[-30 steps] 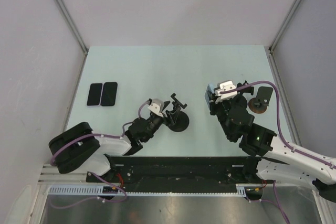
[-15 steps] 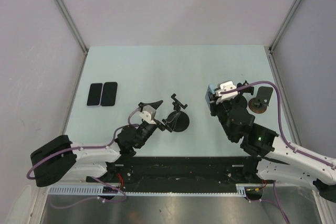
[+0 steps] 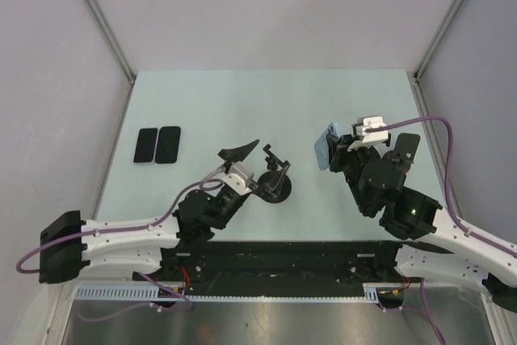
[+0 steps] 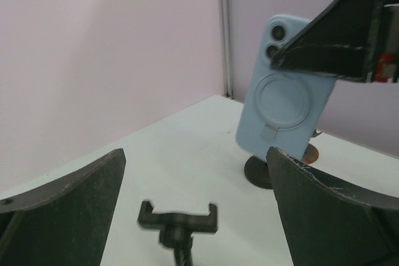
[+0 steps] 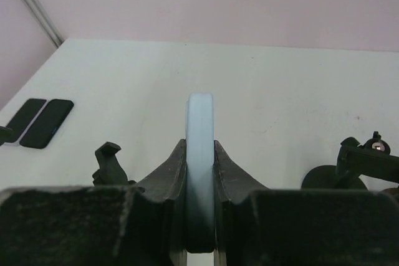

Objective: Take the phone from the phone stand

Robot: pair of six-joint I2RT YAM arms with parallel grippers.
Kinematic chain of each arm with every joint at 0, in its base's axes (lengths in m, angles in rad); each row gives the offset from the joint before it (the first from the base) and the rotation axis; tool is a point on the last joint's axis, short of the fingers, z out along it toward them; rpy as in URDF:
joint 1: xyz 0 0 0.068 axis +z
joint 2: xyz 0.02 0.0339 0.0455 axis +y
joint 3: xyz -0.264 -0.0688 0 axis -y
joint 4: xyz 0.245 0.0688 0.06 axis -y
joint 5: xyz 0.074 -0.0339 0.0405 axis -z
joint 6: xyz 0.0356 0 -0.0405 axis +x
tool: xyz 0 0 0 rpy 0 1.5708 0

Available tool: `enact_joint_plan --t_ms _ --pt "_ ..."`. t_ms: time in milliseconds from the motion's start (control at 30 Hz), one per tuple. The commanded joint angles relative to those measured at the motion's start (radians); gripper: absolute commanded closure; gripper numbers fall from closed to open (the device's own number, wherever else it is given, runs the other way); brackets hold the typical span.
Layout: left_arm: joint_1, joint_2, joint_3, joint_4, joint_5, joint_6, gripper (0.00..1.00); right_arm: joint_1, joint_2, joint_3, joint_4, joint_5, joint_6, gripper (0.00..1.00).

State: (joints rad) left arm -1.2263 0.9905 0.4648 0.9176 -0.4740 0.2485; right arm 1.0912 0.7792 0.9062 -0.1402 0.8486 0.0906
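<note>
Looking from the top, the right gripper (image 3: 333, 151) is clamped on the blue phone (image 3: 325, 139) and holds it on edge above the table (image 3: 242, 103). The phone is at 9 o'clock of the right stand (image 3: 404, 149) and apart from it. The left gripper (image 3: 257, 163) is spread wide and empty, at 11 o'clock of the left stand (image 3: 275, 187), whose clamp is bare. Two black phones (image 3: 157, 145) lie flat at the table's 9 o'clock side.

From the left wrist, the left fingers (image 4: 62, 216) stand far apart with nothing between them. The phone (image 4: 283, 91) hangs upright at 2 o'clock, camera end up. The right stand's base (image 4: 257, 172) shows just under it; whether they touch cannot be told here.

From the right wrist, the phone (image 5: 201, 116) is seen edge-on, pinched tight between the fingers (image 5: 165, 172), and the right stand (image 5: 358, 163) sits at 3 o'clock, clear of it.

Removal looks essentially done. What seems left is laying the phone down.
</note>
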Motion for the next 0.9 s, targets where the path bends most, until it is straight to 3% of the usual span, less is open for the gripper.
enact_joint_plan --t_ms 0,367,667,867 --pt "-0.062 0.100 0.148 -0.036 0.009 0.213 0.00 0.006 -0.046 0.065 0.054 0.043 0.109 1.00" --pt "-0.153 0.352 0.330 -0.049 -0.058 0.448 0.00 0.007 -0.080 0.079 0.067 -0.002 0.221 1.00" --pt "-0.164 0.464 0.428 -0.040 -0.124 0.486 0.00 0.009 -0.092 0.079 0.070 -0.025 0.304 1.00" --pt "-0.164 0.526 0.483 0.003 -0.189 0.515 0.07 0.010 -0.084 0.079 0.067 -0.040 0.347 1.00"
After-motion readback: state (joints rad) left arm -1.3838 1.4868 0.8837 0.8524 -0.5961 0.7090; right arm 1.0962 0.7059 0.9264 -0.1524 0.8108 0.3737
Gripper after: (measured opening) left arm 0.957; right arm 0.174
